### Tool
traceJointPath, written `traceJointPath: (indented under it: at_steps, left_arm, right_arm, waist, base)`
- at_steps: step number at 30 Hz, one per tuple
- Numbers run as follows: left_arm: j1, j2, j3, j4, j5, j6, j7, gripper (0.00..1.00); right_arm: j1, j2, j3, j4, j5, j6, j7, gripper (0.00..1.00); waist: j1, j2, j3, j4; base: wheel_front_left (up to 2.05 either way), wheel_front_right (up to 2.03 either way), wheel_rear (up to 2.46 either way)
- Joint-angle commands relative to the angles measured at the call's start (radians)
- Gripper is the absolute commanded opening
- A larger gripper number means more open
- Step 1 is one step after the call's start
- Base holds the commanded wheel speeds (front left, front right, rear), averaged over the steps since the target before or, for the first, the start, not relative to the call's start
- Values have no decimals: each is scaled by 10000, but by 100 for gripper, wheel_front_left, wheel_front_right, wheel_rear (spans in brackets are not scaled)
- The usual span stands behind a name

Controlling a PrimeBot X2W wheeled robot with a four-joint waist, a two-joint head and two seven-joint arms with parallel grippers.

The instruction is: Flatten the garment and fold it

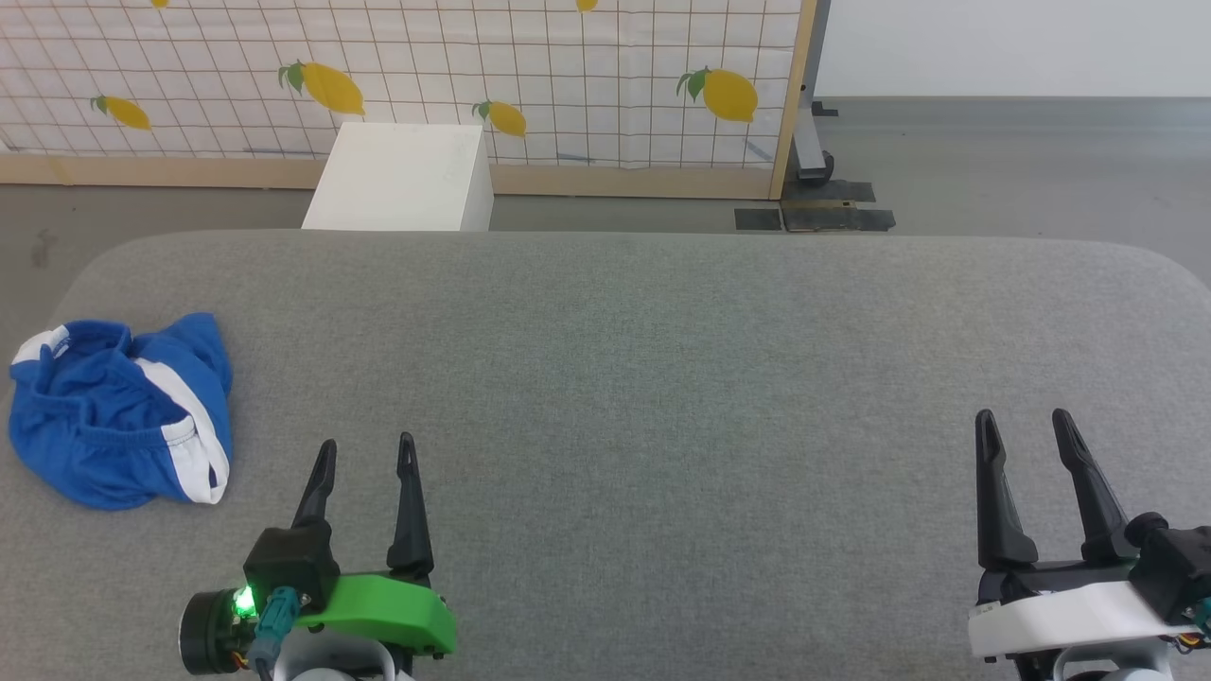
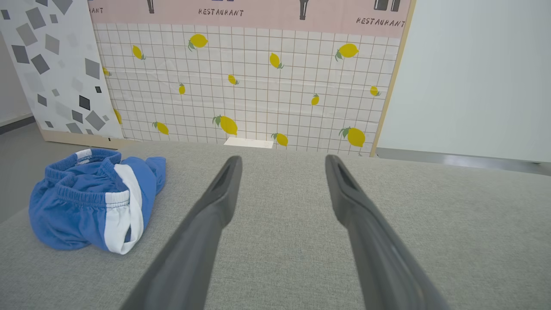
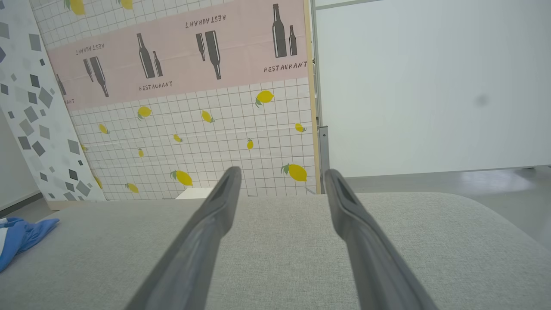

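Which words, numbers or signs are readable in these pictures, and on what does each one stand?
"RESTAURANT": on the backdrop's pink band, beside the bottle drawings; it repeats along the band, some copies upside down, some cut off at the picture's edge ("ANT").
The garment: it lies crumpled, and no print or number can be read on it.

Shorts (image 1: 118, 416) at the worktop's (image 1: 662, 378) left edge, left of the left tool (image 1: 367, 441); box (image 1: 402, 178) behind the worktop.

A white box (image 1: 402, 180), perhaps cardboard, stands between grey table (image 1: 662, 378) and lemon-print panel (image 1: 530, 66).
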Motion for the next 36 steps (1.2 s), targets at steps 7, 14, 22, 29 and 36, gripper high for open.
traceJointPath:
  at_steps: [7, 14, 22, 29, 36]
  left_arm:
    - [-6, -47, -50, 39, 147, 75, -76, 100]
    - [7, -47, -59, 40, 26, 81, -76, 100]
    - [38, -47, -41, 40, 1, 77, -76, 100]
    - [-2, -47, -37, 61, 7, 60, -76, 100]
    - [-39, -47, -25, 98, 25, 41, -76, 100]
  right_arm:
    - [157, 15, -182, 122, -259, -15, -57, 100]
    - [164, 15, -137, 204, -241, -15, -57, 100]
    - [171, 15, -116, 255, -241, -15, -57, 100]
    - [163, 15, -132, 236, -241, -15, -57, 100]
    - [132, 15, -160, 225, -258, -15, -57, 100]
  waist:
    - [0, 0, -9, 13]
    - [0, 0, -19, 44]
    - [0, 0, -14, 34]
    - [0, 0, 26, 71]
    - [0, 0, 72, 176]
  base:
    - [0, 0, 0]
    - [0, 0, 0]
    - [0, 0, 0]
    - [0, 0, 0]
    - [0, 0, 0]
